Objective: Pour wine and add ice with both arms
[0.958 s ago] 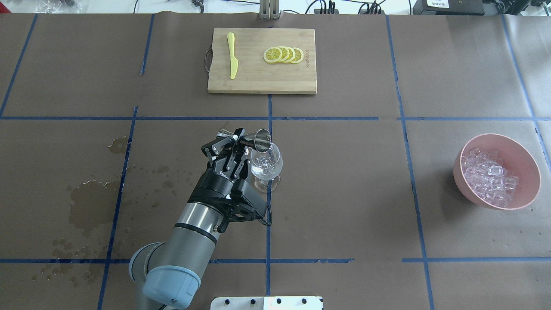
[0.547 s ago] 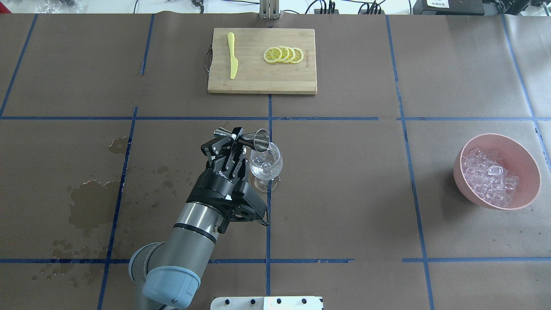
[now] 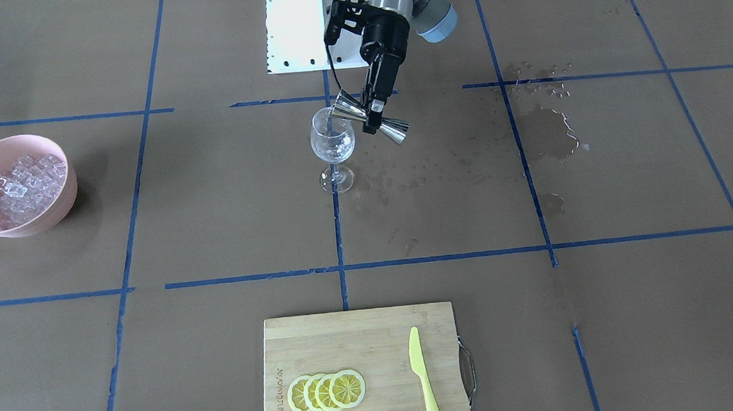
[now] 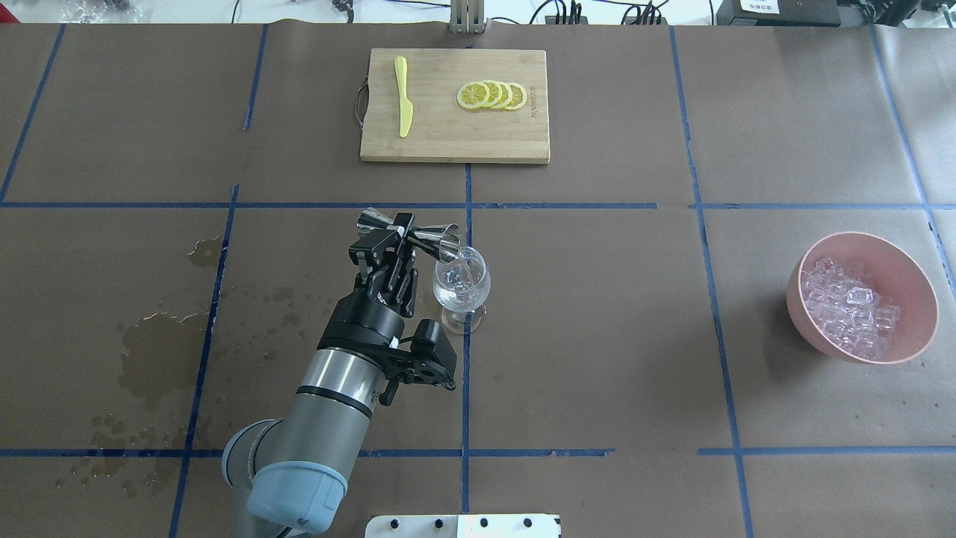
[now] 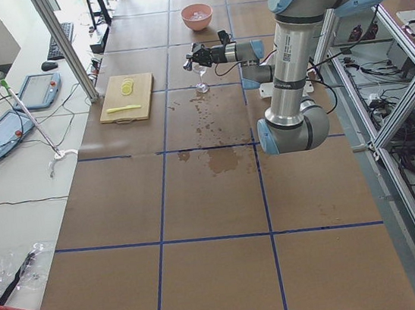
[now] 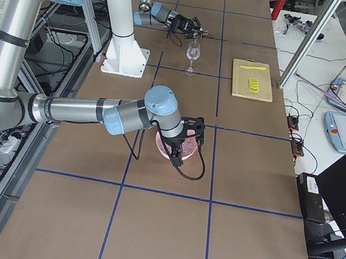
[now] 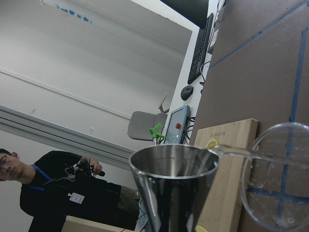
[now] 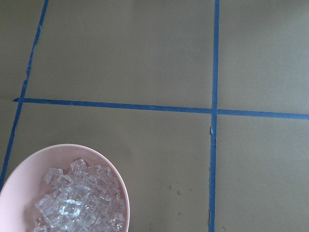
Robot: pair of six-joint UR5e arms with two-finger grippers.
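My left gripper [image 4: 401,226] is shut on the waist of a steel jigger [image 4: 433,235], which lies tipped on its side with its mouth at the rim of the wine glass [image 4: 461,282]. A thin clear stream of wine [image 7: 231,151] runs from the jigger's lip into the glass. The glass [image 3: 333,144] stands upright on a blue tape line. At the far right, ice [image 4: 851,308] is heaped in a pink bowl [image 4: 805,317]. My right gripper [image 6: 180,144] hangs over that bowl in the exterior right view only, and I cannot tell its state. Its wrist view looks down on the ice [image 8: 77,205].
A bamboo cutting board [image 4: 448,142] at the far middle carries lemon slices [image 4: 493,95] and a yellow knife [image 4: 403,97]. Wet stains [image 4: 157,351] mark the paper on the left. The white pedestal base [image 4: 463,525] sits at the near edge.
The left wrist has rolled further, tipping the jigger a little more and shifting it slightly left and away. Wine now runs into the glass.
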